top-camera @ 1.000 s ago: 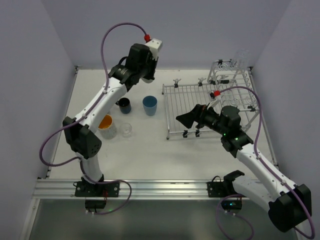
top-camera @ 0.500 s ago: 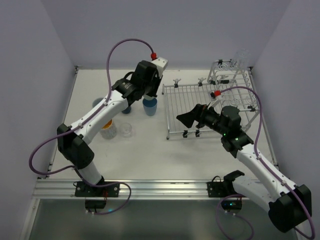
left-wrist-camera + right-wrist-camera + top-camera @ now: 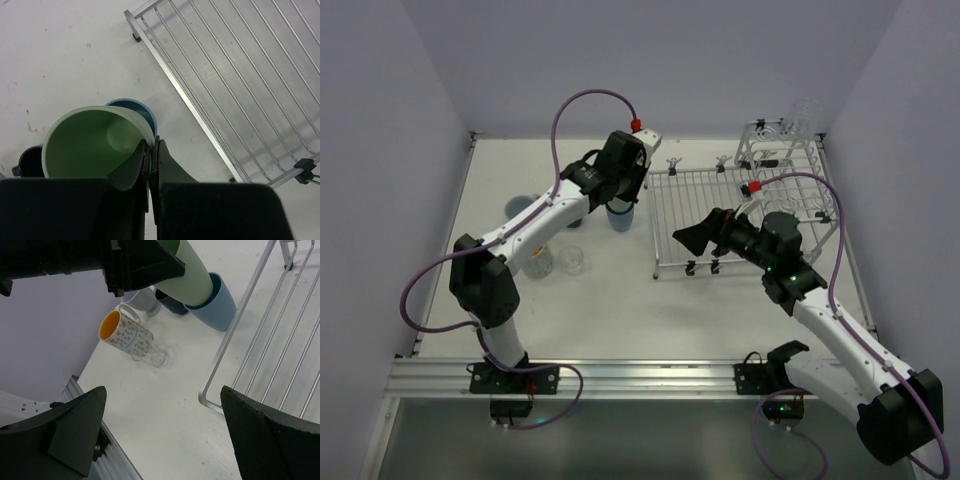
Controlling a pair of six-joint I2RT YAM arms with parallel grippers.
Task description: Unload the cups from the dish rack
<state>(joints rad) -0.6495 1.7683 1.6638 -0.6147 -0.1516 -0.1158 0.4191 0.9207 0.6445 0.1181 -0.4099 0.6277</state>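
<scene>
My left gripper [image 3: 620, 197] [image 3: 151, 144] is shut on the rim of the pale green tumbler [image 3: 92, 142] [image 3: 192, 275]. The tumbler is tilted, and its lower end sits in the mouth of the light blue tumbler [image 3: 620, 217] [image 3: 216, 306] left of the dish rack [image 3: 720, 205] [image 3: 240, 75] [image 3: 280, 335]. My right gripper [image 3: 692, 238] [image 3: 162, 390] is open and empty above the table by the rack's front left corner. A dark blue mug [image 3: 170, 303] [image 3: 29, 161], a whitish cup with orange inside [image 3: 125, 335] and a clear glass [image 3: 573, 260] [image 3: 156, 358] stand on the table.
A greyish cup [image 3: 137, 300] [image 3: 520, 207] stands left of the dark mug. Another clear glass [image 3: 807, 113] sits on the raised plate-holder section at the back right. Walls close in the table on three sides.
My left arm has moved down and toward the front with the green tumbler, from the back of the table onto the blue tumbler. The right arm has not moved.
</scene>
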